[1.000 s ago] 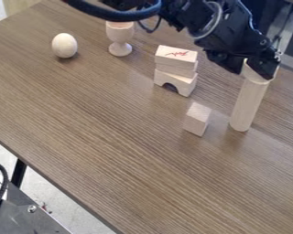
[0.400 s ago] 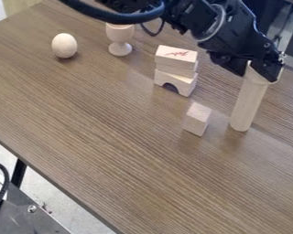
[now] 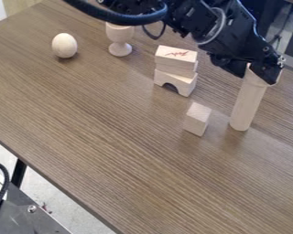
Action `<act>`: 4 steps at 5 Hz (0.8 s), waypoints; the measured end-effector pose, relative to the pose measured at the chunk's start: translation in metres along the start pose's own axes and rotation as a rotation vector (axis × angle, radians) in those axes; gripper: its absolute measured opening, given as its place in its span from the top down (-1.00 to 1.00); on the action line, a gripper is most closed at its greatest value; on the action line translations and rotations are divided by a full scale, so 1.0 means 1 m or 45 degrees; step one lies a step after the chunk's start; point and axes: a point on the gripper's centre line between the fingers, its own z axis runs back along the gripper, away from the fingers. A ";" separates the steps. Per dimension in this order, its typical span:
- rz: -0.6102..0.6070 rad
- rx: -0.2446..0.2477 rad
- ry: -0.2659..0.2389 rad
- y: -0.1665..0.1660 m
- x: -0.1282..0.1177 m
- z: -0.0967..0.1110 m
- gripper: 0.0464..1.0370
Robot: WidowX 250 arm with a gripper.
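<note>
The end effector (image 3: 257, 75) is at the upper end of the pale cylinder (image 3: 245, 109), which extends downward from it, roughly upright. Whether the end effector grips the cylinder or only surrounds its top cannot be told. The small block (image 3: 197, 119) is below and to the view's left of the end effector, near the cylinder's lower end. Farther left are the block stack (image 3: 175, 68), then the cup (image 3: 119, 40) and the egg (image 3: 64, 45), all on the surface (image 3: 112, 137). Caution: off-centre contact at the top could tip the tall, narrow cylinder; a leftward fall could strike the small block. A low leftward sweep of the arm could topple the stack. Marking: red script-like strokes on the stack's top block; no other lettering is discernible.
</note>
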 end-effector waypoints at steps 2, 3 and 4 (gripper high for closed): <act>-0.031 0.010 0.020 0.003 -0.002 -0.002 -0.93; -0.028 0.008 0.017 0.002 -0.001 -0.002 -0.93; -0.041 0.006 0.015 0.002 -0.001 -0.002 -0.92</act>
